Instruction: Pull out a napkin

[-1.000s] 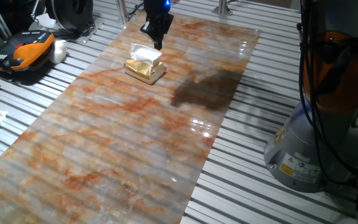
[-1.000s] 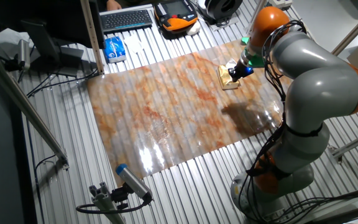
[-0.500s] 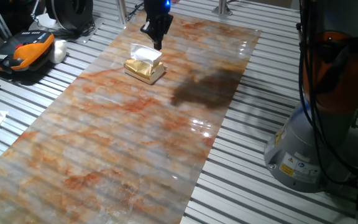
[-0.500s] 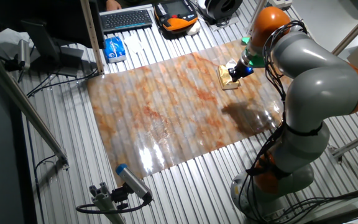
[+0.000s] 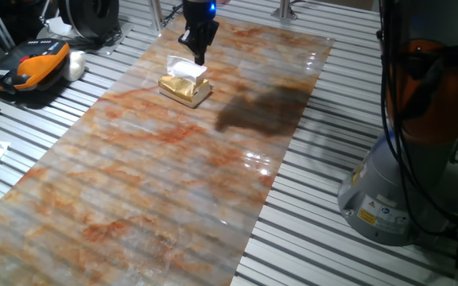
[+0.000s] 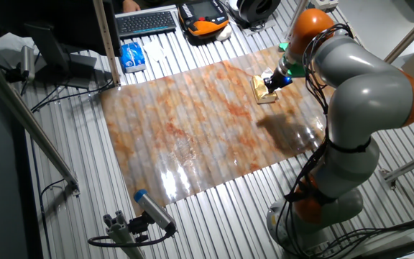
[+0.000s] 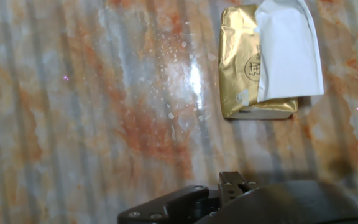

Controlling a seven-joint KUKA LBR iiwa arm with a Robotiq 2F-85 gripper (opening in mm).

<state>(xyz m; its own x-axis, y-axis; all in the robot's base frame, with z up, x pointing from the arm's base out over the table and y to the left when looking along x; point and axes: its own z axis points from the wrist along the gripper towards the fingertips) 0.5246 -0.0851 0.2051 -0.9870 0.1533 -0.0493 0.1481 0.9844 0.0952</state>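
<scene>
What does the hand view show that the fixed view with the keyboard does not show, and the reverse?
Only the hand view shows the round emblem on the gold box and how the napkin covers its right part. Only the fixed view shows the arm, the keyboard and the hand above the box. Both show the box, the napkin and the marbled mat.
</scene>
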